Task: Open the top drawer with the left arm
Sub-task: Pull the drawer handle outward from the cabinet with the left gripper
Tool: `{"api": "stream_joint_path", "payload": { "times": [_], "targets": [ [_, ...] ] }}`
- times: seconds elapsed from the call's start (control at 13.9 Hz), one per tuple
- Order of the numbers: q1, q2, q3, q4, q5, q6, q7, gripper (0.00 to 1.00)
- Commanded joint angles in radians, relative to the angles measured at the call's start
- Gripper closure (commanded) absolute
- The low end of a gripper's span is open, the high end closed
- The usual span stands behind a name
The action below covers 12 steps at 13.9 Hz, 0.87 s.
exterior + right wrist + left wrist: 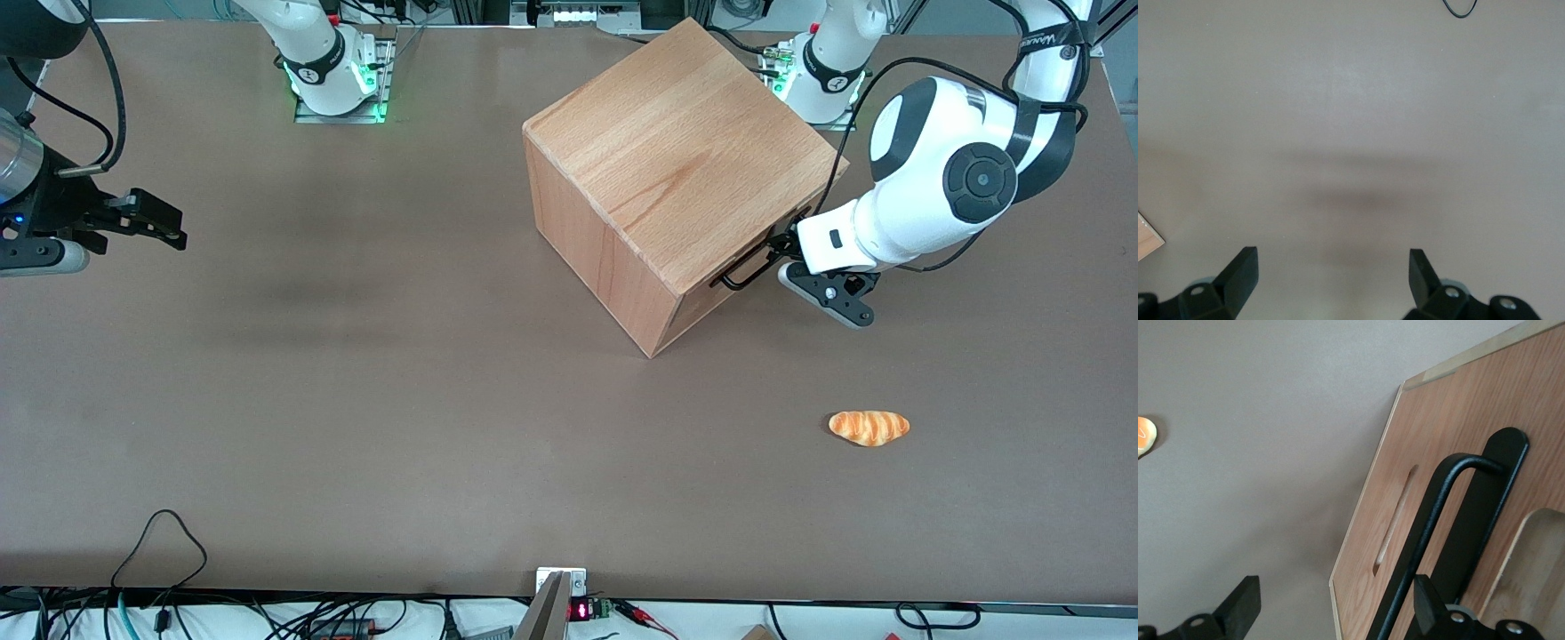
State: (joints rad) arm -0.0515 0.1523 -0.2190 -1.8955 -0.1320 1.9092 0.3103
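- Nearest the front camera, a small golden bread roll lies on the brown bench, toward the working arm's end and well apart from everything else.
- Farther from the camera than the roll stands the big beech cabinet, turned at an angle, one corner pointing at the camera.
- Top drawer sits in the cabinet's front face, just under the lid; its thin black wire handle sticks out from the wood.
- Left arm reaches in, and the gripper is right at that handle.
- Wrist view: the gripper's fingers are spread wide, one out over bare bench, the other up against the handle bar, and nothing is pinched between them.
- Drawer front looks flush with the cabinet, not pulled out.
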Motion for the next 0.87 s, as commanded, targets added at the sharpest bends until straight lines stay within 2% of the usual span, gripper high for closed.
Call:
{"api": "stream_joint_path", "payload": {
  "times": [0.0, 0.36, 0.79],
  "targets": [
    [0.012, 0.007, -0.003, -0.028, -0.009, 0.046, 0.045, 0.00],
    [0.025, 0.026, -0.002, -0.028, -0.009, 0.067, 0.067, 0.00],
    [0.061, 0.046, 0.075, -0.024, -0.008, 0.099, 0.110, 0.00]
  ]
}}
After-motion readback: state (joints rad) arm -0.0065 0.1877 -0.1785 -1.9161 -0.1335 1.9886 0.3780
